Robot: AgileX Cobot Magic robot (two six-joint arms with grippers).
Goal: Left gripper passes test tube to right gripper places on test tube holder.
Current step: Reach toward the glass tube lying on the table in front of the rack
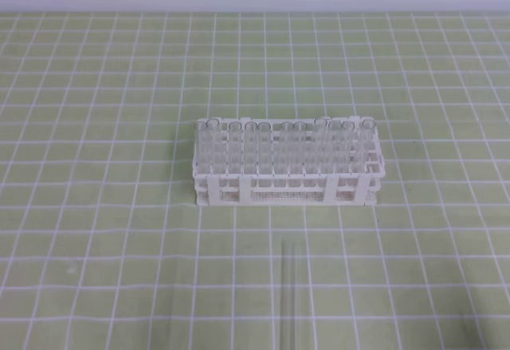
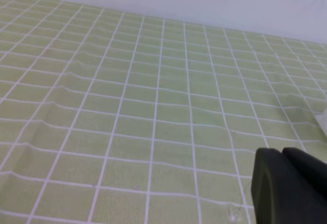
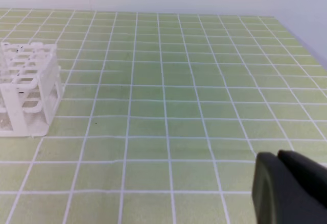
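Two grippers wait at the margins, neither visible from the high camera. On the left, the left gripper (image 2: 286,155) shows in its wrist view as closed black fingers with nothing between them, over bare green gridded mat (image 2: 127,106). Centre, the test tube (image 1: 290,294) lies flat on the mat, running toward the camera, just in front of the test tube holder (image 1: 287,186), whose rear row already stands full of clear tubes (image 1: 279,143). On the right, the right gripper (image 3: 286,163) is likewise closed and empty, with the holder's end at the far left of its view. The pickup looks not yet begun. To do it well, the left claw should open, descend square across the tube near mid-length, and close gently, since thin glass may roll or slip.
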